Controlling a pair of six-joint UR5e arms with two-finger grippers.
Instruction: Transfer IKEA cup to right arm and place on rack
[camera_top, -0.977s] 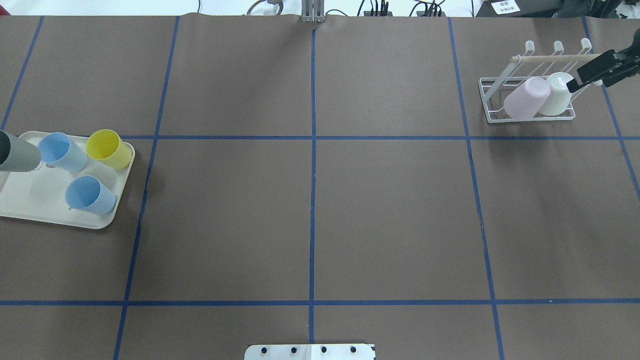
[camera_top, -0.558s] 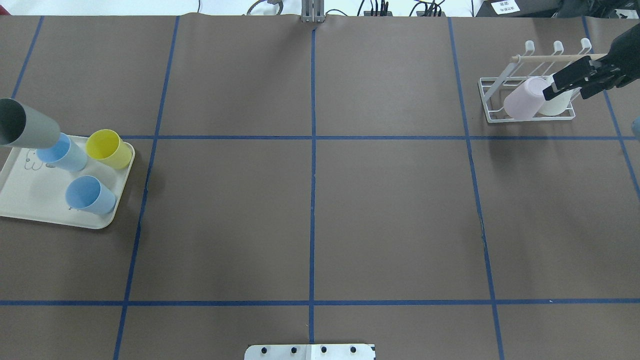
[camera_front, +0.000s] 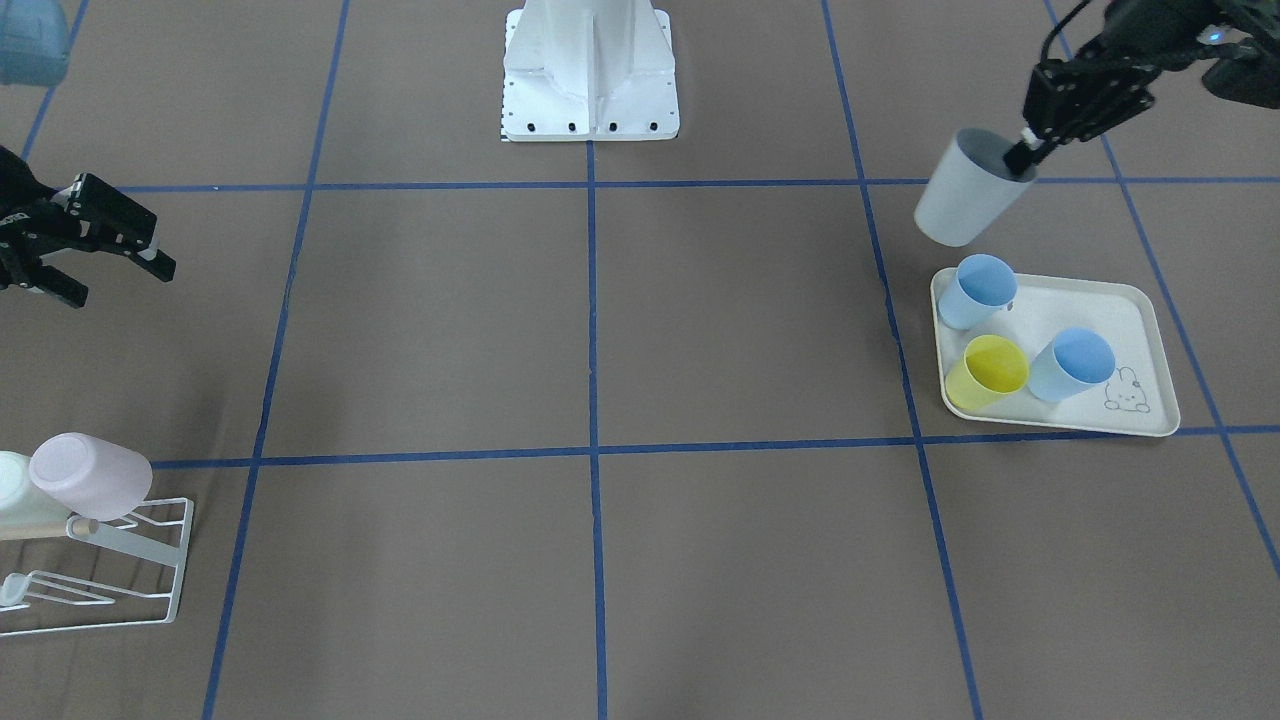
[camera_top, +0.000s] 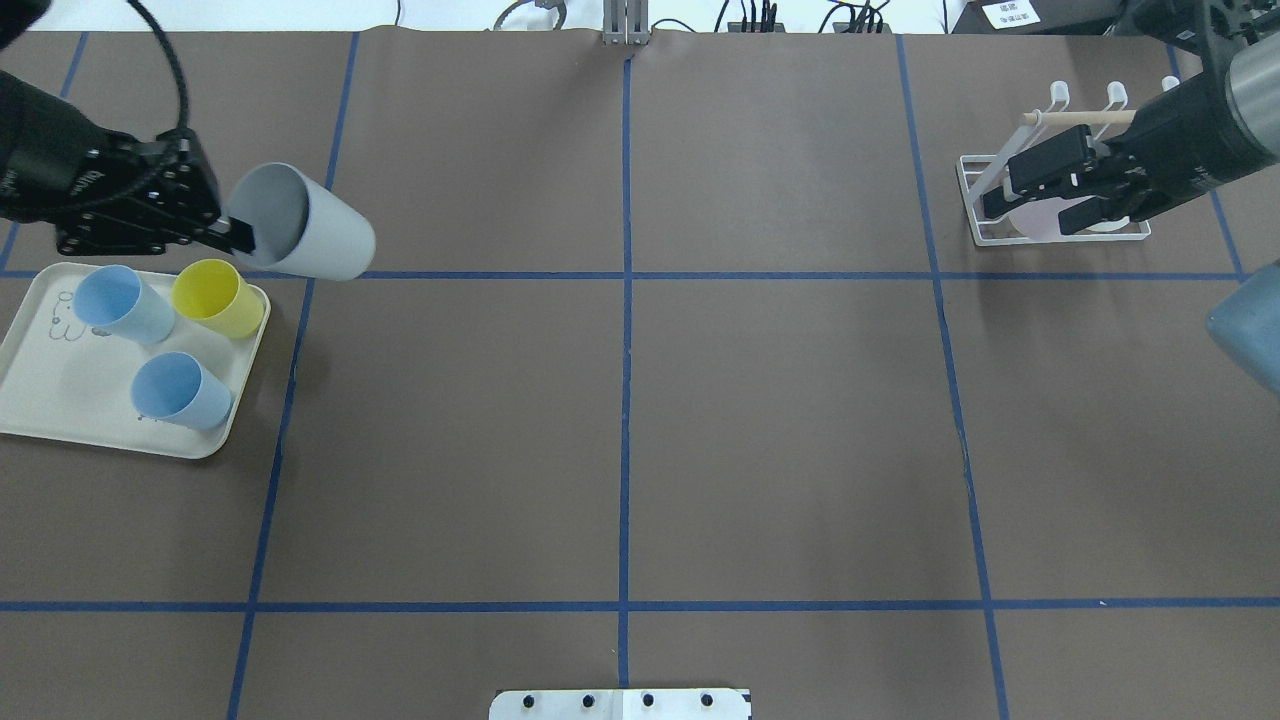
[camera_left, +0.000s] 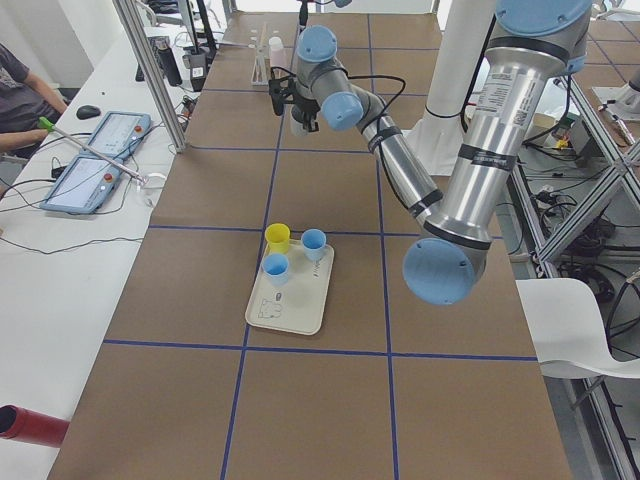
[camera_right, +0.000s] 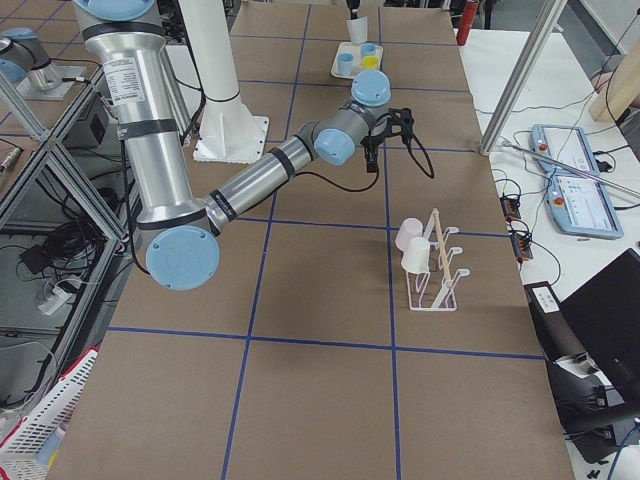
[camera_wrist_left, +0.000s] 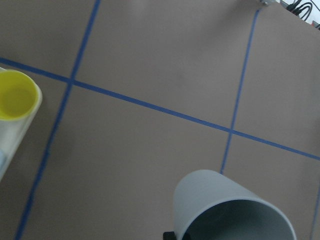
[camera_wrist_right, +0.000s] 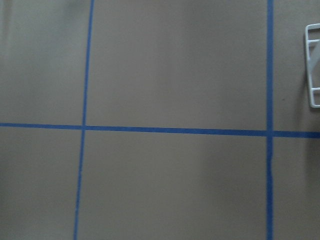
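I see three cups (camera_top: 180, 390) on the tray (camera_top: 60, 415) at the worktop's (camera_top: 620, 420) left; far right, the rack (camera_front: 135, 548) holds two cups (camera_front: 90, 475)

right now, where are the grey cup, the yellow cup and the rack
grey cup (camera_top: 330, 242): overhead view, outer wall.
yellow cup (camera_top: 205, 284): overhead view, open mouth.
rack (camera_top: 1075, 117): overhead view, wooden rod.

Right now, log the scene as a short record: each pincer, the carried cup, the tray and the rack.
left pincer: shut on the rim of the grey cup, which is tilted and held off the table
right pincer: open, empty, near the rack
tray: two blue cups and a yellow cup, mouths up
rack: pink cup and white cup, bottoms up
handover: not yet done
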